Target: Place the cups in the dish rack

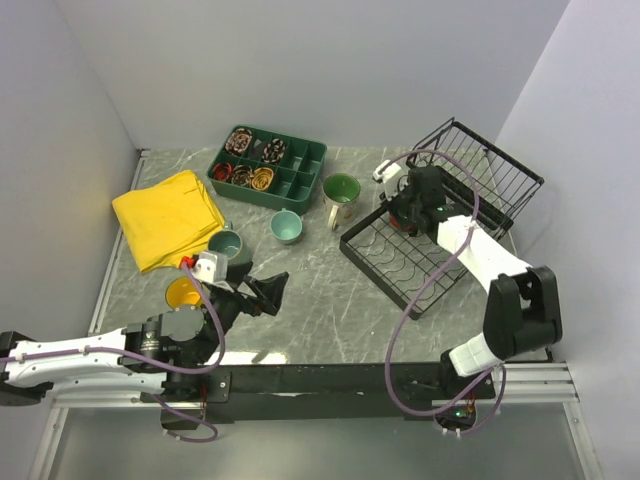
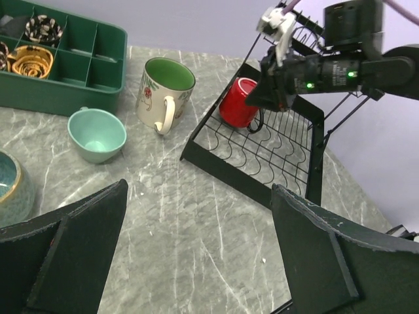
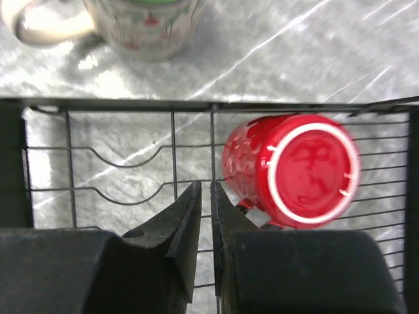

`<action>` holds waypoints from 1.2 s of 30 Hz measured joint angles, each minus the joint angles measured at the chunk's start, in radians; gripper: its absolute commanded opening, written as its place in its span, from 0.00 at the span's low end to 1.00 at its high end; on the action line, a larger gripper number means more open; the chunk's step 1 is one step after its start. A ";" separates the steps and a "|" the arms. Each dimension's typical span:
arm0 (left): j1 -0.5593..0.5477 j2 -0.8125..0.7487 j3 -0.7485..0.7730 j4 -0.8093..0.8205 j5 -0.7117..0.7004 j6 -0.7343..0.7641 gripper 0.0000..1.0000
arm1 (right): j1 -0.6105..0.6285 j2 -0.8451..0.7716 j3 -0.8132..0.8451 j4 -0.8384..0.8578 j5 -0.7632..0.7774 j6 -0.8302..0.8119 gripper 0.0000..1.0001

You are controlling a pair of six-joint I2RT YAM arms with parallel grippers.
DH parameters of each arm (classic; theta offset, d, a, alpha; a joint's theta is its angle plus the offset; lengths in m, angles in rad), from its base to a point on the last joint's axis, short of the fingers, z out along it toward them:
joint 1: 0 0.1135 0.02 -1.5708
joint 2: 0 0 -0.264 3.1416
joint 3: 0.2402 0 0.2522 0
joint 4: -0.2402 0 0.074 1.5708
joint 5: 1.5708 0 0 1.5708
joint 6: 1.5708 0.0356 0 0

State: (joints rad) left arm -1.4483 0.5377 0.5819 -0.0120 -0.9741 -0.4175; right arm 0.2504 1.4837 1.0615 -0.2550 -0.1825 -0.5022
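The red mug (image 3: 294, 170) sits base-up on the slotted base of the black dish rack (image 1: 420, 265), just right of my right gripper (image 3: 205, 190), whose jaws are closed with nothing between them. It also shows in the left wrist view (image 2: 237, 101). The cream mug with green inside (image 1: 340, 195) stands upright left of the rack. The pale teal cup (image 1: 286, 227), grey-green cup (image 1: 225, 243) and yellow cup (image 1: 183, 293) stand on the table further left. My left gripper (image 1: 262, 290) is open and empty above bare table, near the yellow cup.
A dark green compartment tray (image 1: 300, 185) holding small items stands at the back. A yellow cloth (image 1: 165, 215) lies at the left. The rack's raised wire basket end (image 1: 490, 165) rises at the back right. Walls close in on three sides.
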 measured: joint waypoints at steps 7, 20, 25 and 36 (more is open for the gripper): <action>0.000 -0.006 0.000 -0.046 0.000 -0.030 0.96 | 0.000 0.097 0.018 -0.052 0.069 -0.012 0.18; 0.000 -0.009 0.000 -0.058 0.000 -0.032 0.96 | 0.000 0.219 0.091 -0.004 0.278 -0.020 0.21; 0.000 -0.009 0.000 -0.058 0.000 -0.032 0.96 | 0.000 0.241 0.108 0.016 0.335 -0.019 0.22; 0.000 0.005 0.000 -0.056 0.000 -0.032 0.96 | 0.000 0.294 0.132 0.055 0.436 -0.020 0.24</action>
State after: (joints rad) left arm -1.4483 0.5423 0.5823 -0.0681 -0.9745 -0.4492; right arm 0.2504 1.7775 1.1931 -0.2001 0.2531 -0.5224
